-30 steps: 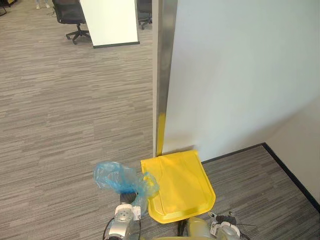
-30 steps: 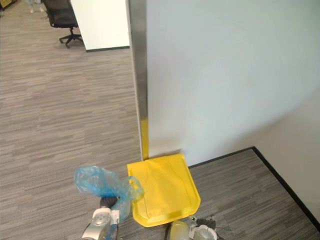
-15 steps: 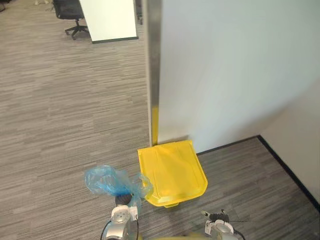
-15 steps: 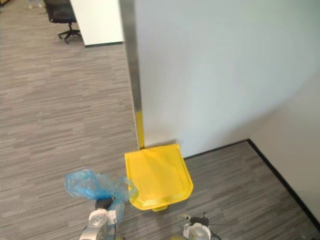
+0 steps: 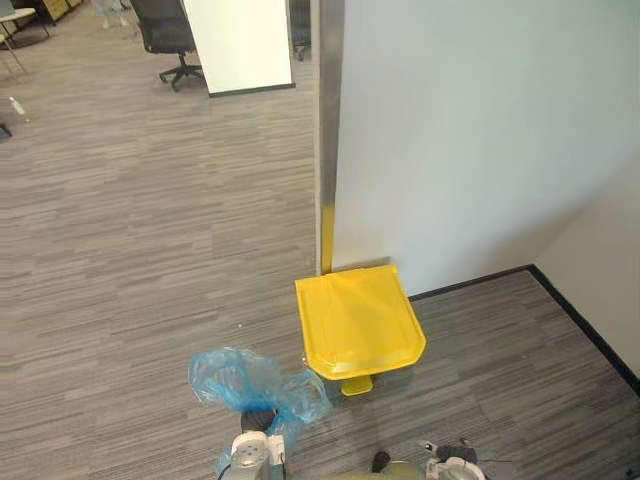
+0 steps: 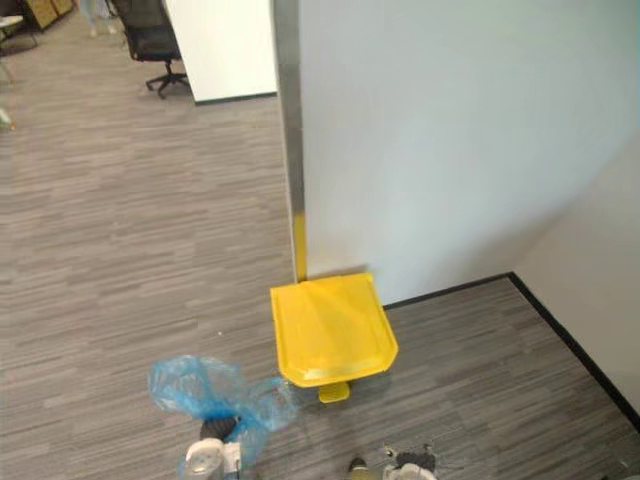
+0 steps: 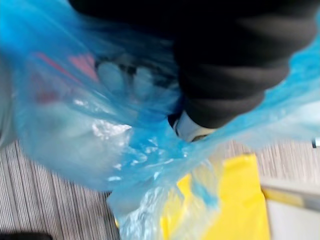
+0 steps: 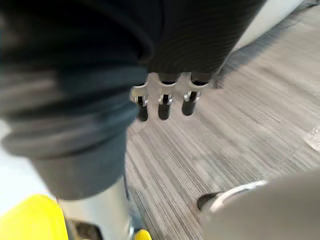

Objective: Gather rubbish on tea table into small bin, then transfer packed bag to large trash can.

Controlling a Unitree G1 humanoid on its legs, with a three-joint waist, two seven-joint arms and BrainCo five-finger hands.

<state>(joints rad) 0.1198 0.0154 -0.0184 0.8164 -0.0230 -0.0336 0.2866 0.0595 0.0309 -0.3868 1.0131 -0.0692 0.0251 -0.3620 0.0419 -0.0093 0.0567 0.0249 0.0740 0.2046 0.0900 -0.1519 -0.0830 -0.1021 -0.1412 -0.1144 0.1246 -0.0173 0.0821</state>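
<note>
**A:** Where's the rubbish?

**B:** Nearest, the left hand (image 5: 252, 447) has its fingers (image 7: 120, 80) bunched round the blue plastic bag (image 5: 240, 380), above the carpet floor (image 5: 130, 230). At near right, the right hand (image 8: 163, 105) hangs loose and holds nothing.

**A:** And the can?

**B:** Just beyond the bag, to its right, is the yellow pedal bin (image 5: 358, 318). Its lid is down, and it stands against the white wall (image 5: 480, 130) beside a metal post (image 5: 327, 120). An office chair (image 5: 170, 30) stands far left.

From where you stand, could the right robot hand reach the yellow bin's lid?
Probably yes: the right robot hand holds nothing, bare floor separates it from the closed yellow bin, and the blue bag sits off left.
</note>
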